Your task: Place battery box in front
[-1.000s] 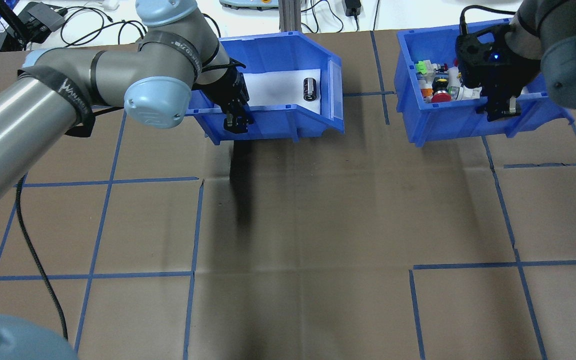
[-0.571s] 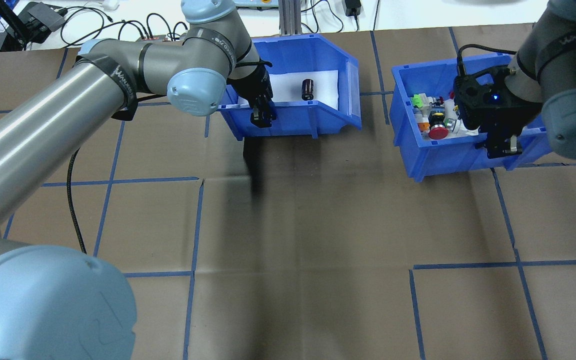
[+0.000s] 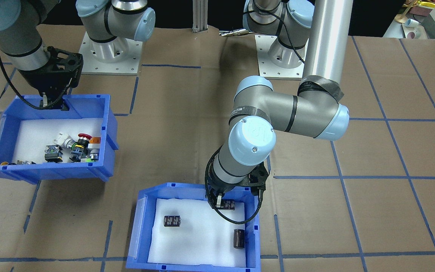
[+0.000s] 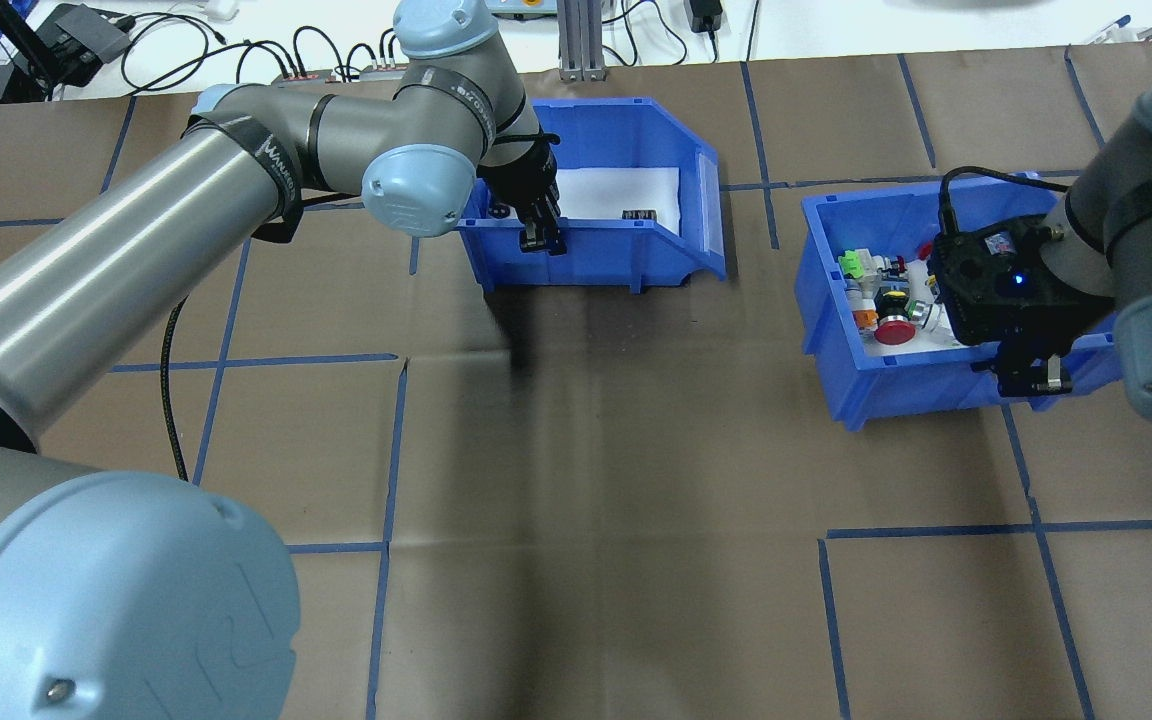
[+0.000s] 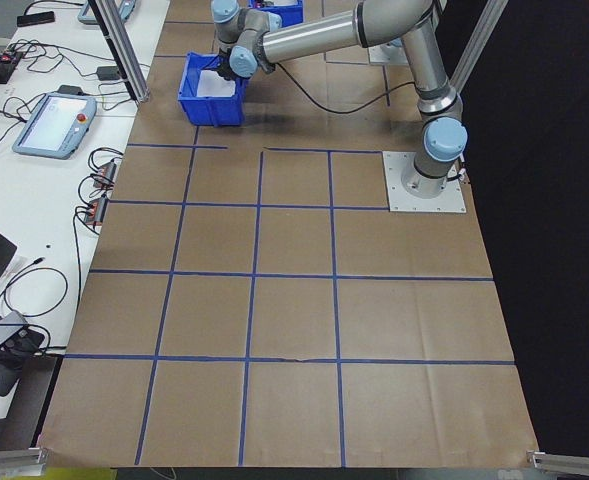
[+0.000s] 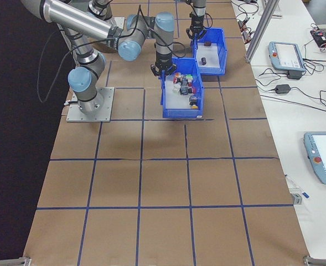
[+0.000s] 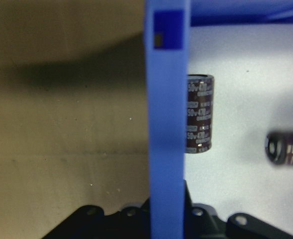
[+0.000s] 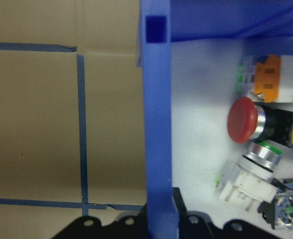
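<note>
Left end effector (image 4: pixel 543 240) releases the battery box (image 4: pixel 596 260) wall at six o'clock. We judge the cells (image 3: pixel 171 221) have rolled about in the box during the carry.

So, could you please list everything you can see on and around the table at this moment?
battery box: one, blue with white foam liner, at the table's operator-side edge, near the middle
cells: three, dark brown-black cylinders, lying apart on that foam
switch bin: one, blue, on the robot's right
push-button switches: a cluster, red, yellow, orange, green, inside that bin
table cover: brown paper with a blue tape grid
teach pendants: two, grey, on the white side bench
cables: several, black, on the bench beyond the table
left gripper: black, releasing the battery box's wall
right gripper: black, clamped on the switch bin's wall
</note>
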You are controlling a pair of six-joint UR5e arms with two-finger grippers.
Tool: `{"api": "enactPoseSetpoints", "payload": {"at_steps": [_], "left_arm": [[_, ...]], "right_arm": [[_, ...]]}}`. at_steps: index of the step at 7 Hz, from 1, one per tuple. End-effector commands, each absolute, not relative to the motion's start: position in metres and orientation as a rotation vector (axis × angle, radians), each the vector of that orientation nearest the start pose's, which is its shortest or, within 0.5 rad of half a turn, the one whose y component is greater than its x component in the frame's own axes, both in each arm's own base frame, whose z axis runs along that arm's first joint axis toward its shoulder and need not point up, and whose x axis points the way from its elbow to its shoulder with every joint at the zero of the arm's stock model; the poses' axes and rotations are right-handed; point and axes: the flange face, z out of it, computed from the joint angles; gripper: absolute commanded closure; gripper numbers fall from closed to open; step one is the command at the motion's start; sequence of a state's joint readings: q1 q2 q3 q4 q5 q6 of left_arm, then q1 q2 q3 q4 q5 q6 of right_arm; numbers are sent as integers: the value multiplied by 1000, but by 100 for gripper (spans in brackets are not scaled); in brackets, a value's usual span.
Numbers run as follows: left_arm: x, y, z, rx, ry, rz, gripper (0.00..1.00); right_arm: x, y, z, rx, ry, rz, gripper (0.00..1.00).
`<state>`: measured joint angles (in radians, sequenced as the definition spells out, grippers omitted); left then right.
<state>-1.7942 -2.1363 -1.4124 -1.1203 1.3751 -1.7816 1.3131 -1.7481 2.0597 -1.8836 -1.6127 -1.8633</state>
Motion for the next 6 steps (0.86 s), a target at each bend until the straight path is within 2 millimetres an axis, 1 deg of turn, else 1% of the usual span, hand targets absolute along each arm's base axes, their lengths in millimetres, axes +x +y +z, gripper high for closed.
{"api": "enactPoseSetpoints", "payload": {"at_steps": [1,2,3,4,5,6], "left_arm": [[-295,-641,281,-2298,2303,134,1],[-292,-635,304,-2307,2318,108,1],[-281,-622,348,-2316,2350,88,1],[-263,-608,383,-2184,2472,73,1],[-240,-588,422,-1908,2683,53,1],[-222,-561,453,-1640,2821,81,1]], "right_arm": [[34,-378,350,-2270,2205,55,99],[36,-373,350,-2267,2202,58,99],[39,-368,347,-2262,2196,56,99],[44,-360,343,-2255,2200,55,99],[54,-356,342,-2241,2210,37,99],[71,-355,343,-2211,2234,4,99]]}}
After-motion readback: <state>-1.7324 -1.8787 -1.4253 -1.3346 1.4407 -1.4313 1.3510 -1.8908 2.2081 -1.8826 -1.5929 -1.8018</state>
